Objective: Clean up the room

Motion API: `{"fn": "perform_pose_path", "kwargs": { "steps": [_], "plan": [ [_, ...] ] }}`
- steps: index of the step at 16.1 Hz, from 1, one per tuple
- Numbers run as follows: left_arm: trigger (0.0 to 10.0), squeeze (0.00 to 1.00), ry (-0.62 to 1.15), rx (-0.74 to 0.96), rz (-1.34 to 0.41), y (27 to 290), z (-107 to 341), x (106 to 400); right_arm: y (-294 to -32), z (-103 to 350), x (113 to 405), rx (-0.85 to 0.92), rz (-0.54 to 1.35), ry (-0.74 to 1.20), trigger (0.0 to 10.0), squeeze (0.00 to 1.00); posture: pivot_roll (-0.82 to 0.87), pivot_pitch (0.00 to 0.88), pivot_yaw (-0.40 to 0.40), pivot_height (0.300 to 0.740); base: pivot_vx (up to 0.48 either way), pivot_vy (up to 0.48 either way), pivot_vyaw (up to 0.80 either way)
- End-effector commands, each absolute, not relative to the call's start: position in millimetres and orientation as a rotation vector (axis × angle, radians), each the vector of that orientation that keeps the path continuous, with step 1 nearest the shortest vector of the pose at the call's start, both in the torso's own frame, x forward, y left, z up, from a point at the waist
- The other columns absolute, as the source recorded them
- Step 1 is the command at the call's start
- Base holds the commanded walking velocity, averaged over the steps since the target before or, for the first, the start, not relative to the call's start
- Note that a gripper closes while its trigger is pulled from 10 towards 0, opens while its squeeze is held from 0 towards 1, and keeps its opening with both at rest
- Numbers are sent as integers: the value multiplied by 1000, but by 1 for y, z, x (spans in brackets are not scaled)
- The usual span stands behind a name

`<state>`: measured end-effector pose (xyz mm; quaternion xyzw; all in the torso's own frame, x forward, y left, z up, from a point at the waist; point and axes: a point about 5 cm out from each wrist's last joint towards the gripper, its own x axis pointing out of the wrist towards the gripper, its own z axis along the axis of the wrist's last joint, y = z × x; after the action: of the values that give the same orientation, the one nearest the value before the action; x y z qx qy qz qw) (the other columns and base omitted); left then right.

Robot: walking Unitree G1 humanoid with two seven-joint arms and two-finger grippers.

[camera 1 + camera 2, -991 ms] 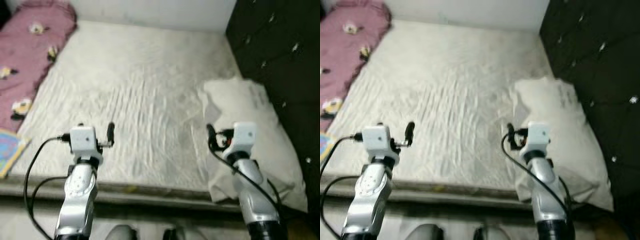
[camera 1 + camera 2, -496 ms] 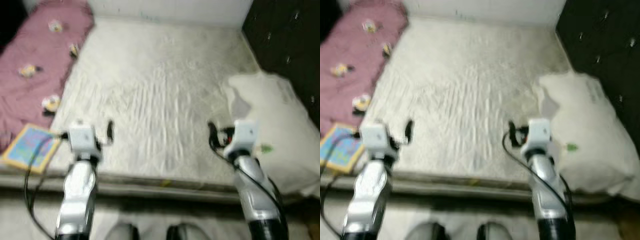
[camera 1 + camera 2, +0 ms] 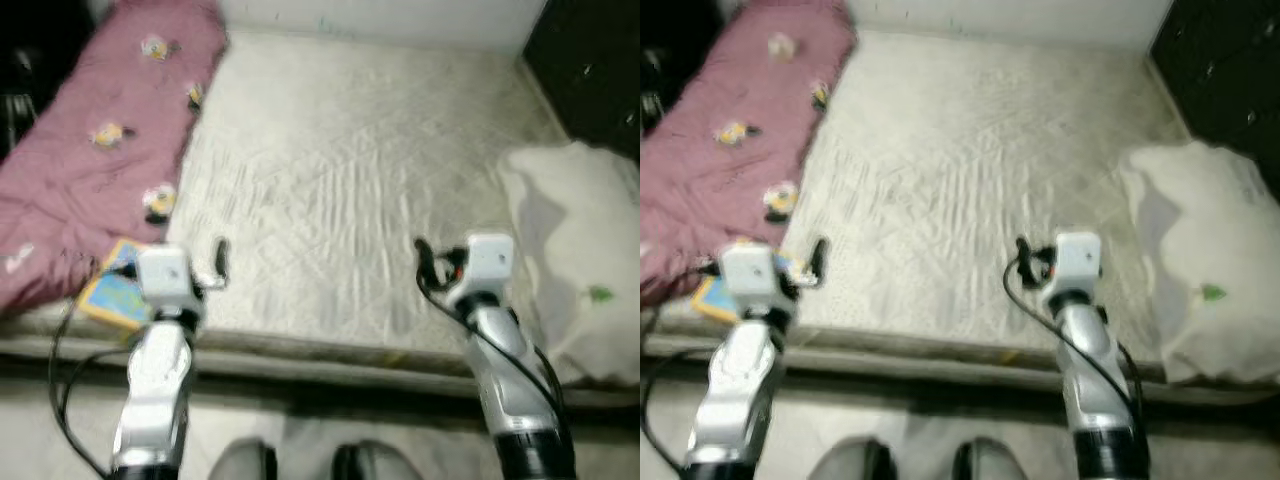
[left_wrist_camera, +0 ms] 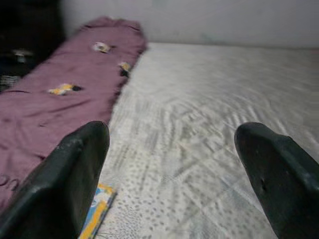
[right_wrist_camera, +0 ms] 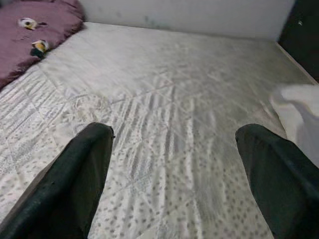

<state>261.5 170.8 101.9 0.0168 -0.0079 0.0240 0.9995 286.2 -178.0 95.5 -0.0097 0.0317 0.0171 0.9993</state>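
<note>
Holding both arms out over the near edge of the mattress (image 3: 370, 170), you have the left gripper (image 4: 172, 174) and the right gripper (image 5: 174, 174) spread wide with nothing between the fingers. Just beside your left gripper, at the bed's near left corner, lies a colourful book (image 3: 118, 296), partly tucked against the maroon blanket (image 3: 95, 160) that runs along the left side. Well apart on the right, a white pillow (image 3: 580, 250) slumps against the dark headboard (image 3: 590, 60).

If the book is your first pick, its flat cover sits flush on the sheet, so your fingers could skid over it or pinch the sheet instead. It also lies near the bed's edge, and a nudge could push it off. The head views are blurred, so steady yourself before reaching.
</note>
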Motion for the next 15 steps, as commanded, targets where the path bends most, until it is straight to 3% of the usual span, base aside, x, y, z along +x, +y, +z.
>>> {"fn": "perform_pose_path", "kwargs": {
  "steps": [1,11,15],
  "plan": [
    [10000,0,-26,45,57,175,105,262,-177,99,287,-17,31,49,10000,0,2,99,-58,740,0,446,0],
    [10000,0,-29,40,49,175,106,263,-176,97,288,-16,27,58,10000,0,3,99,-58,740,0,439,0],
    [10000,0,-43,39,23,171,108,263,-177,97,288,-16,27,59,10000,0,3,100,-59,740,0,0,0]
  ]
}}
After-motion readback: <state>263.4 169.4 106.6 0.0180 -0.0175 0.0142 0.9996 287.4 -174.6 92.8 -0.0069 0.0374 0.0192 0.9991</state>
